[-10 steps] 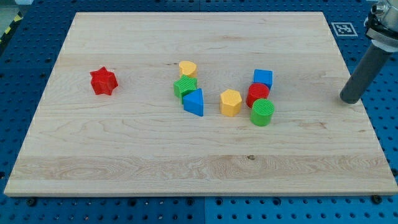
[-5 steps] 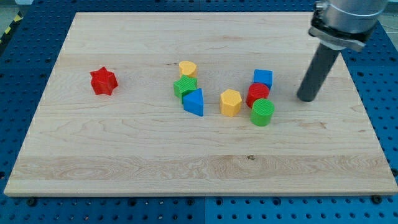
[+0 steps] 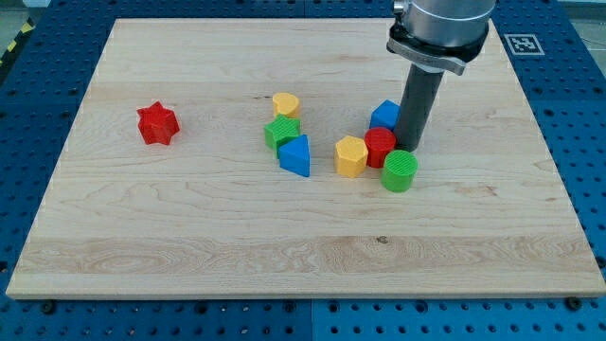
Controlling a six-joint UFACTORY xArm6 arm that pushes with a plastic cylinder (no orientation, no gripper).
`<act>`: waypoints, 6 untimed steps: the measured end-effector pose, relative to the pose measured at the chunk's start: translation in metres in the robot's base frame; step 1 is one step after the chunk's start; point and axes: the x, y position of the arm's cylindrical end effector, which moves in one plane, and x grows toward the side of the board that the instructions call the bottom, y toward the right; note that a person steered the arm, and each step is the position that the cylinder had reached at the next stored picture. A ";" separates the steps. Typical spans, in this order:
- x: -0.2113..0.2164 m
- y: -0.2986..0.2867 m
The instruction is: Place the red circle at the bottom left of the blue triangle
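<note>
So my tip (image 3: pixel 409 149) was planted down on the wooden worktop (image 3: pixel 189 237), jammed right into the cluster on the view's right. It sat just to the right of the red circle (image 3: pixel 380 148), looking like it touched it, with the blue cube (image 3: pixel 384 115) just up and left of the rod and the green circle (image 3: pixel 400 171) right below the tip. No pincer on this rig (just the straight dark rod), so nothing was clenched or released; it only pushes.

The red circle itself was wedged in the middle of that group: the yellow hexagon (image 3: pixel 350 155) touching or nearly touching on its left, the blue cube at its top, the green circle at its lower right. The blue cube sat turned at an angle.

The blue triangle (image 3: pixel 295 156) was further toward the view's left, past the yellow hexagon, with a small gap between them. So the red circle was off to the triangle's right, at about the same height in the view, not at its bottom left.

Just above the triangle sat a green star-ish block (image 3: pixel 281 132), touching it, and above that a yellow block (image 3: pixel 285 104) with a rounded, maybe heart-like shape. The red star (image 3: pixel 157 124) was well apart on the view's left, alone.
</note>
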 end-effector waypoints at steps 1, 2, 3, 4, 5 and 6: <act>-0.012 -0.001; -0.006 -0.013; 0.014 -0.017; 0.020 -0.017; 0.015 -0.021; 0.004 -0.030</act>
